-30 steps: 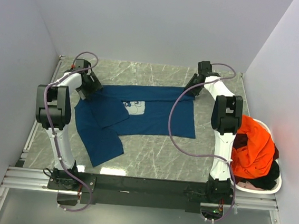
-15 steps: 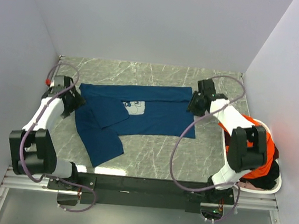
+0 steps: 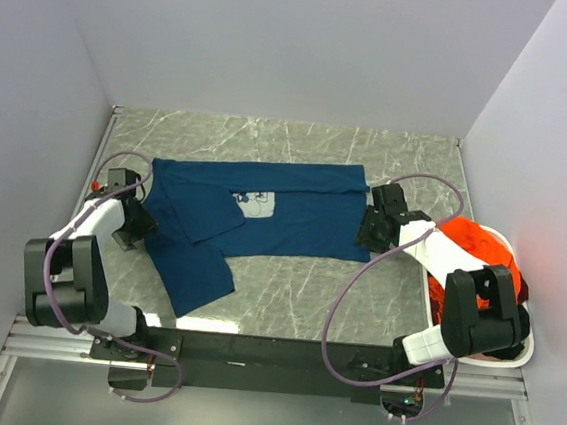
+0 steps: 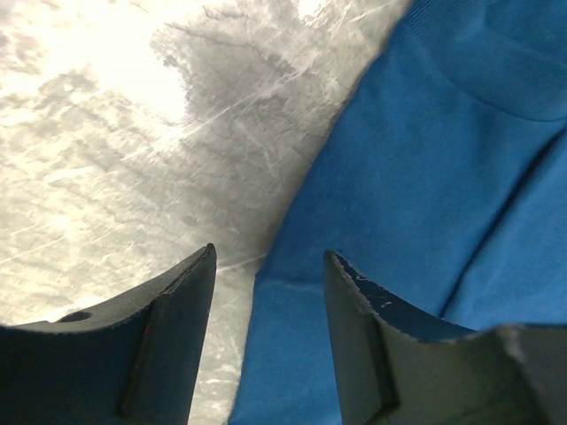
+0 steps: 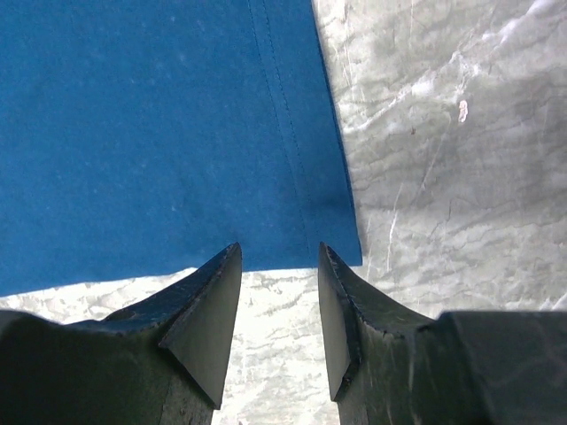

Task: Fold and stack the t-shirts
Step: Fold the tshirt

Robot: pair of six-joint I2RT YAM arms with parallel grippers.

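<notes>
A navy blue t-shirt (image 3: 283, 213) with a pale square chest print (image 3: 255, 203) lies spread on the marble table, its left part folded over and one flap hanging toward the front left. My left gripper (image 3: 133, 230) is open and low at the shirt's left edge; the wrist view shows that edge (image 4: 292, 292) between the open jaws. My right gripper (image 3: 367, 231) is open at the shirt's near right corner (image 5: 341, 248), with nothing held. An orange t-shirt (image 3: 479, 272) lies in the basket at right over dark cloth (image 3: 492, 343).
The white oval basket (image 3: 524, 348) stands at the right edge, beside the right arm. Grey walls close in the table on three sides. Bare marble (image 3: 296, 294) shows in front of the shirt and behind it.
Both arms have drawn back from the shirt's far corners toward its near side. The left gripper has moved down the left edge, the right gripper down the right edge. The shirt's far edge lies flat.
</notes>
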